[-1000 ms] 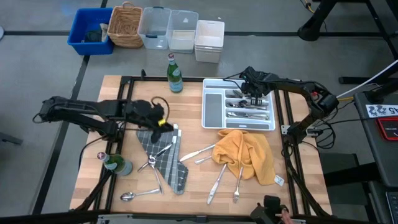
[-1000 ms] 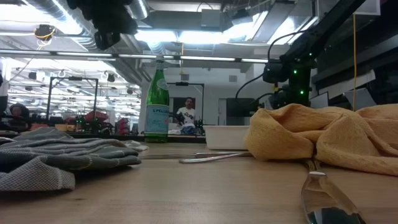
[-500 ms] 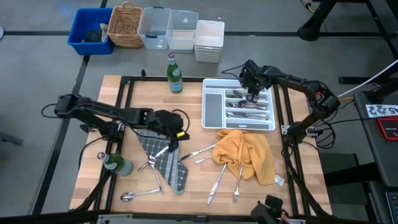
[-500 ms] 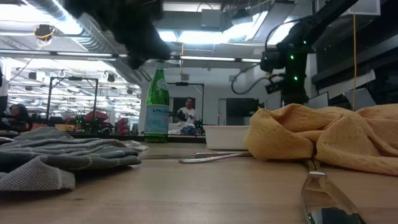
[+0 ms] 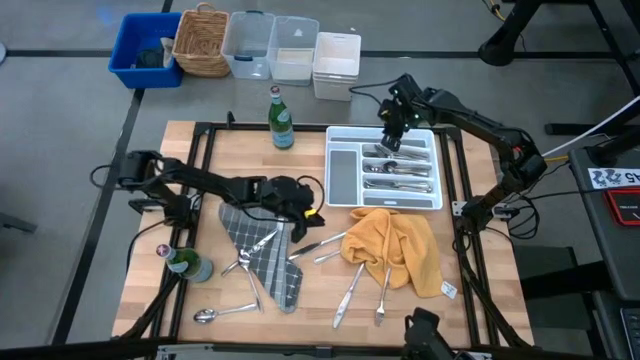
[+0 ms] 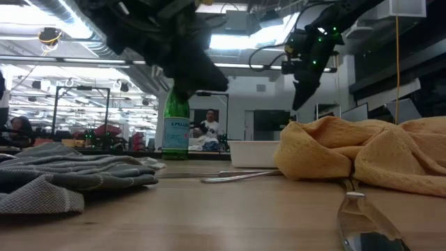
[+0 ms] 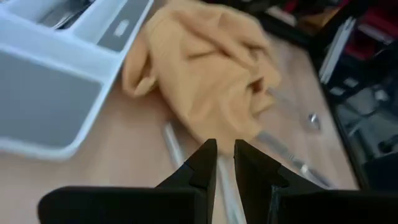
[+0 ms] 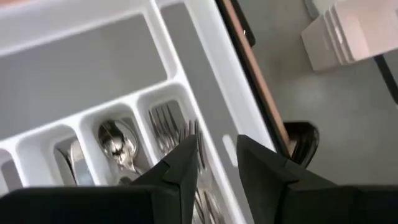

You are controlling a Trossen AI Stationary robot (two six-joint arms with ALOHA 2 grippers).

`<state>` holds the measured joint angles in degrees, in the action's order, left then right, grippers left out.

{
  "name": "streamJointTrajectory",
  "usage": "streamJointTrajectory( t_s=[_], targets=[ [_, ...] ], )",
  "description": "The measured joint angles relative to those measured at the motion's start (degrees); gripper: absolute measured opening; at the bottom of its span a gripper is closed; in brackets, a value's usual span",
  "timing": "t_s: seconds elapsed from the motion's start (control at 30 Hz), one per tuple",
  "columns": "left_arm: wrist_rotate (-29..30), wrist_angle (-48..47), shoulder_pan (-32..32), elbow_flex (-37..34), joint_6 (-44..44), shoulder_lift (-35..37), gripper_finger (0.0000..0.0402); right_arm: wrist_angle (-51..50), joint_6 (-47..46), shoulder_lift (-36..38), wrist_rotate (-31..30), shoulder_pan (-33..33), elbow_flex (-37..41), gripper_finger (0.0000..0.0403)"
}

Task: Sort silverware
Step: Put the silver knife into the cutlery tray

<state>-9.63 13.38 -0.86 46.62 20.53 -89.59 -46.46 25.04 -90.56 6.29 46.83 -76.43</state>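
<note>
Left pincer (image 7: 225,163) narrowly parted, empty

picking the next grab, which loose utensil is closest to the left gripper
The one lying on bare wood between the grey cloth and the yellow cloth, just under the left gripper; the others lie farther off.

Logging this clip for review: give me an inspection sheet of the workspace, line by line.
Surface: wooden table, black frame rails.
Job's things: sorted silverware in white tray; loose pieces by the cloths; spoon at front left.
Clutter: orange cloth, grey checked cloth, two green bottles.
Grippers: left gripper raised over the gap between the cloths, jaws narrowly apart, empty; right gripper above the tray, jaws apart, empty.
Cables: black loops along both arms.
Surroundings: bins and basket beyond the table.
</note>
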Motion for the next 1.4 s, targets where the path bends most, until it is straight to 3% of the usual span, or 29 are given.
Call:
streamJointTrajectory(
  t_s=[0.1, 0.23, 0.47, 0.63, 0.97, 1.23, 1.4],
  targets=[
    [-0.33, 2.32, 0.17, 2.79, 0.15, -3.09, 0.0045, 0.00, 0.00, 0.00, 0.74, 0.00, -1.30, 0.0115],
    [-1.61, -1.30, 0.17, 9.29, -3.10, -7.35, 0.0045, 0.15, 0.00, 0.00, 2.19, 0.00, -2.06, 0.0115],
    [-2.04, -27.18, 0.17, 23.80, -10.05, -13.76, 0.0045, -0.08, -1.00, 0.00, 2.35, -0.01, -2.06, 0.0115],
    [-2.08, -35.61, 0.75, 30.46, -7.40, -17.91, 0.0045, -0.05, -1.09, 0.00, 2.35, 0.00, -2.06, 0.0115],
    [-2.22, -37.16, 2.05, 34.20, 1.92, -24.77, 0.0045, -1.51, -1.25, 0.00, 2.31, 0.00, -2.06, 0.0115],
    [-2.25, -39.88, 1.53, 34.18, 3.45, -26.39, 0.0045, -4.69, -0.63, 0.00, 2.33, 0.04, -2.06, 0.0115],
    [-1.65, -39.57, 0.72, 34.18, -0.88, -26.15, 0.0045, -4.77, -0.59, 0.00, 2.33, 0.04, -2.06, 0.0115]
  ],
)
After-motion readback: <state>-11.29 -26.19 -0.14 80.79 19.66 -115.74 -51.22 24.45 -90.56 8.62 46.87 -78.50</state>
